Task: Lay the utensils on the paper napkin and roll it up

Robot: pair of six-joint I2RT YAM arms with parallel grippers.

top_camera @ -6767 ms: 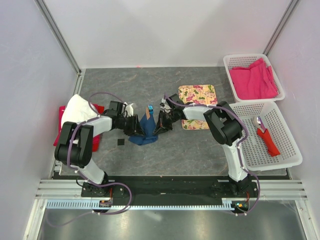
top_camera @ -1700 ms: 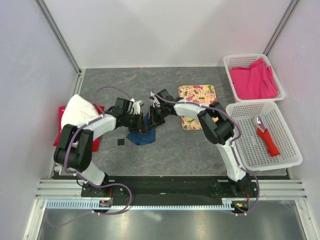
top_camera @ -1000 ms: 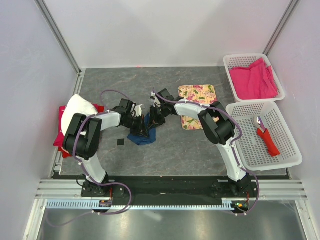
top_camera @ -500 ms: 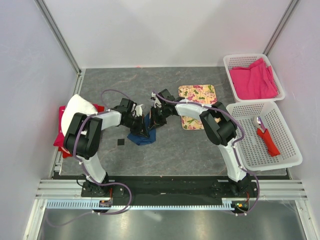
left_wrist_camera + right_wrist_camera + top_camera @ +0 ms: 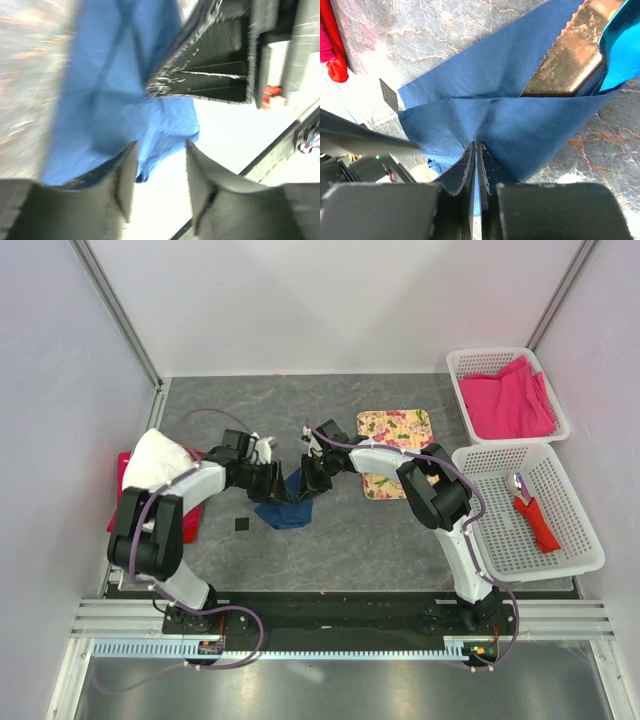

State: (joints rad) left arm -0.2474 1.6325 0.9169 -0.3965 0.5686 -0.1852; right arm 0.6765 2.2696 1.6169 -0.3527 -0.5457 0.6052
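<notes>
- Where the 2 arms meet near the middle of the table (image 5: pixel 380 540), the napkin (image 5: pixel 283 512) lies bunched: thin, dark blue, creased paper.
- The right gripper (image 5: pixel 476 147) is clenched on a raised fold of the napkin, its fingers pressed together.
- The left gripper (image 5: pixel 160 147) is released, its 2 fingers apart, with the napkin's edge just beyond them and not pinched.
- The utensils (image 5: pixel 620 50) lie wrapped in the napkin's fold and poke out of its open end: 1 is glossy bright blue, 1 is coppery with a serrated edge.
- A floral mat (image 5: pixel 395 430) lies toward the far edge, partly under the right arm.
- 2 white mesh baskets stand along the right edge: the far basket (image 5: pixel 452 362) holds a pink cloth (image 5: pixel 505 400), the near basket (image 5: pixel 500 540) a red-handled tool (image 5: pixel 537 520).
- A white cloth (image 5: pixel 155 460) sits on something red at the left edge.
- A small black square (image 5: pixel 241 525) lies near the napkin.
- The table is grey and veined like stone.
</notes>
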